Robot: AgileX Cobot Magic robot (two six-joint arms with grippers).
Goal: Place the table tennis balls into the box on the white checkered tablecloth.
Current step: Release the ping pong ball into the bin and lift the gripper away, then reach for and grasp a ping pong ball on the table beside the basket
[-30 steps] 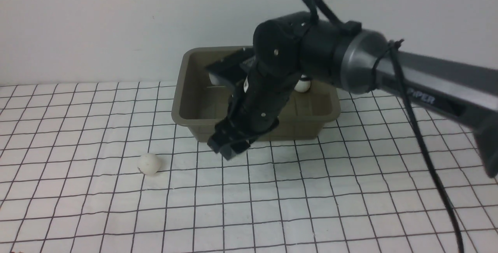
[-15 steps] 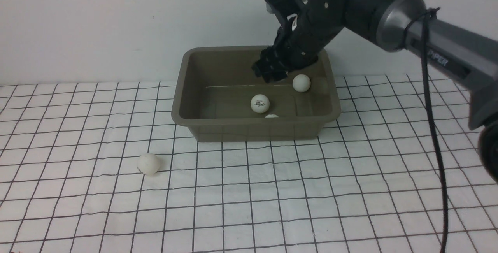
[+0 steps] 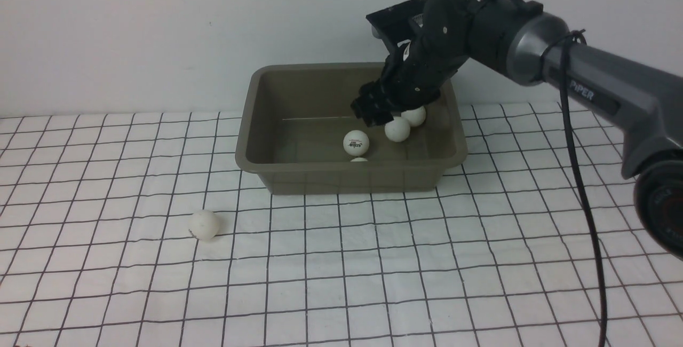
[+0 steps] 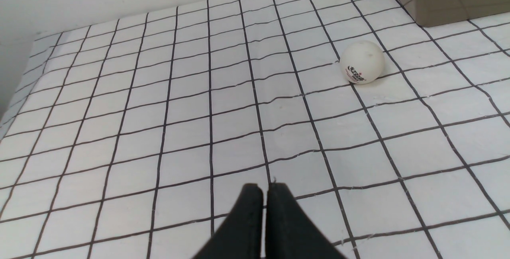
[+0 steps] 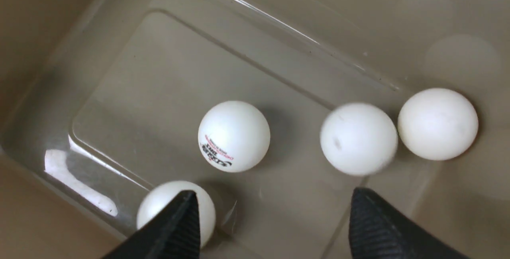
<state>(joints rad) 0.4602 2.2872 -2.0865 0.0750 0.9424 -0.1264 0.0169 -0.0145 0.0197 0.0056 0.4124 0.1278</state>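
Nearest the robot, the left gripper (image 4: 265,189) hung low over the tablecloth (image 3: 373,283), its two black fingers pressed flat together with nothing between them. The cloth was white, ruled in thin black squares and slightly rumpled. With 12 o'clock pointing away from the robot, the loose ball (image 3: 204,225) lay at about 8 o'clock from the cloth's middle. It was white and matte, its small red-and-dark print turned toward the left gripper. It sat well apart from that gripper and clear of the box.

At 12 o'clock stood the box (image 3: 352,176), an olive-grey tub with rounded corners, sloping walls and a flared rim. It sat upright, mouth up, its long axis running from 9 to 3 o'clock. Four white balls lay inside. The half-hidden ball (image 3: 359,159) sat by the near wall, only its top showing over the rim. Just beyond it was the printed ball (image 3: 356,142), logo facing the robot. At 2 o'clock from that one was the blurred ball (image 3: 397,128), soft-edged in both views, and just beside it the far ball (image 3: 415,116), plain white.

The right gripper (image 3: 373,112) reached down over the box's far half from 2 o'clock, fingers spread wide and holding nothing. The blurred ball lay just past its fingertips.
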